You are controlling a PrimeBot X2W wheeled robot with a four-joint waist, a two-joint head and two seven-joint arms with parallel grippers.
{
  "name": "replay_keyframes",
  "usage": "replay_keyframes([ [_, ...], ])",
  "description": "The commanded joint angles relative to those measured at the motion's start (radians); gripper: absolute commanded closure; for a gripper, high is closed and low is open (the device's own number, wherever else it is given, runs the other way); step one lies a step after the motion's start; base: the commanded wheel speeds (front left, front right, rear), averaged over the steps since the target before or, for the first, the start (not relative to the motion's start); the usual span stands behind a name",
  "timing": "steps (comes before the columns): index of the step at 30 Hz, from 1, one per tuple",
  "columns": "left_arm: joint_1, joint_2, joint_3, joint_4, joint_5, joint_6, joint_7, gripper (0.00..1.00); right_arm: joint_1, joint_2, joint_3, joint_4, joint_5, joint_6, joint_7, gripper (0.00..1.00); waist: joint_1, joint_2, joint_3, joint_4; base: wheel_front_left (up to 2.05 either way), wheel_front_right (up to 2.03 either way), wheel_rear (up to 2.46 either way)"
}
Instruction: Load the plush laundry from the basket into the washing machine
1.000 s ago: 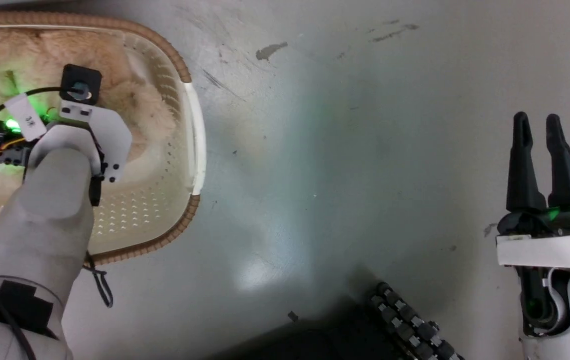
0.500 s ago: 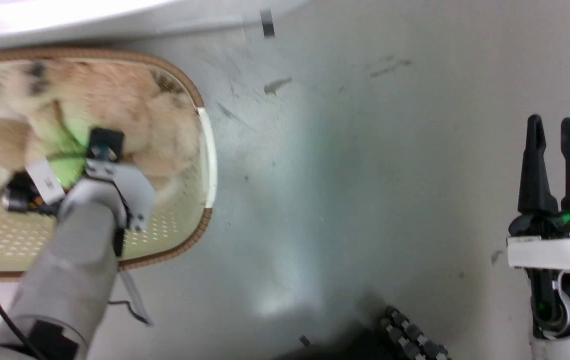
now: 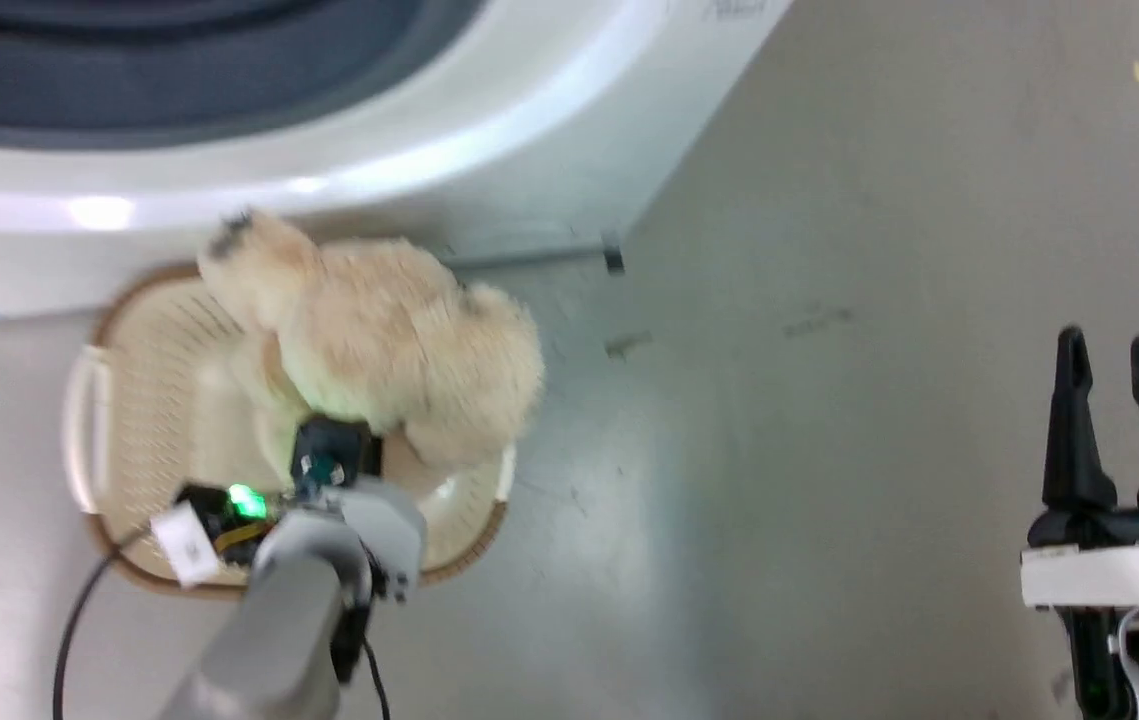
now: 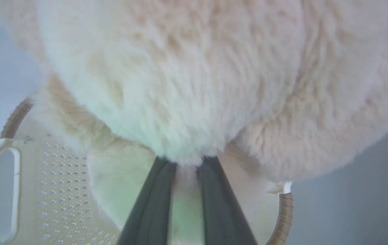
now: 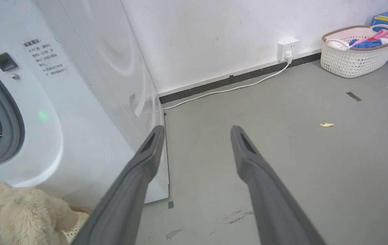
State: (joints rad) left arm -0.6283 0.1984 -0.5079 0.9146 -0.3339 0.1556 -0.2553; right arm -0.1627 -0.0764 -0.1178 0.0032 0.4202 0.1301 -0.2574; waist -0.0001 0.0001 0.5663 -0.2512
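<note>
The shaggy cream toy [image 4: 194,85] is being pinched by the left gripper [image 4: 187,165] over the perforated basket [image 4: 61,190]; the right gripper [image 5: 196,132] is being held spread.

The fingertips of the left claw [image 4: 186,162] are buried in the fur of the plush laundry [image 4: 194,78], which runs off the left wrist view's top and sides. In the head view the washing machine [image 3: 529,120] is blurred and cut by the top edge.
</note>
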Motion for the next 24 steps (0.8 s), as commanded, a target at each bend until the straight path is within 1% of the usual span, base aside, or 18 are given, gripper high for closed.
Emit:
replay_keyframes([
  [1,0.04,0.003,0.008,-0.036,0.01,0.005,-0.006,1.0,0.019,-0.004,-0.003,0.002,-0.005,0.001,-0.004,0.0,0.0001,-0.0001,-0.118,0.061,0.0,0.0,0.0],
  [2,0.106,0.004,0.03,-0.115,0.019,0.009,-0.006,1.0,0.041,-0.001,-0.004,0.005,-0.006,0.001,-0.004,0.0,0.0001,-0.0001,-0.167,0.075,0.0,0.0,0.0],
  [3,0.106,0.004,0.03,-0.115,0.019,0.009,-0.006,1.0,0.041,-0.001,-0.004,0.005,-0.006,0.001,-0.004,0.0,0.0001,-0.0001,-0.167,0.075,0.0,0.0,0.0],
  [4,0.17,0.006,0.053,-0.194,0.03,0.011,-0.006,1.0,0.064,0.001,-0.005,0.006,-0.011,0.001,-0.004,0.0,0.0001,-0.0001,-0.21,0.087,0.0,0.0,0.0],
  [5,0.17,0.006,0.053,-0.194,0.03,0.011,-0.006,1.0,0.064,0.001,-0.005,0.006,-0.011,0.001,-0.004,0.0,0.0001,-0.0001,-0.21,0.087,0.0,0.0,0.0],
  [8,0.257,0.005,0.088,-0.302,0.046,0.007,-0.006,1.0,0.095,0.005,-0.006,0.008,-0.024,0.001,-0.004,0.0,0.0001,-0.0001,-0.269,0.105,0.0,0.0,0.0],
  [9,0.307,0.001,0.106,-0.369,0.061,-0.001,-0.006,1.0,0.116,0.008,-0.003,0.008,-0.033,0.001,-0.004,0.0,0.0001,-0.0001,-0.3,0.115,0.0,0.0,0.0],
  [10,0.307,0.001,0.106,-0.369,0.061,-0.001,-0.006,1.0,0.116,0.008,-0.003,0.008,-0.033,0.001,-0.004,0.0,0.0001,-0.0001,-0.3,0.115,0.0,0.0,0.0],
  [13,0.363,-0.009,0.136,-0.46,0.08,-0.017,-0.006,1.0,0.139,0.012,-0.001,0.007,-0.042,0.001,-0.004,0.0,0.0001,-0.0001,-0.334,0.126,0.0,0.0,0.0],
  [18,0.433,-0.041,0.192,-0.6,0.115,-0.026,-0.006,1.0,0.163,0.018,0.008,0.008,-0.039,0.001,-0.004,0.0,0.0001,-0.0001,-0.367,0.13,0.0,0.0,0.0],
  [21,0.453,-0.06,0.22,-0.673,0.136,-0.037,-0.006,1.0,0.173,0.022,0.004,0.007,-0.025,0.001,-0.004,0.0,0.0001,-0.0001,-0.367,0.132,0.0,0.0,0.0],
  [24,0.439,-0.069,0.246,-0.735,0.159,-0.053,-0.006,1.0,0.17,0.023,0.007,-0.002,-0.022,0.001,-0.004,0.0,0.0001,-0.0001,-0.343,0.132,0.0,0.0,0.0],
])
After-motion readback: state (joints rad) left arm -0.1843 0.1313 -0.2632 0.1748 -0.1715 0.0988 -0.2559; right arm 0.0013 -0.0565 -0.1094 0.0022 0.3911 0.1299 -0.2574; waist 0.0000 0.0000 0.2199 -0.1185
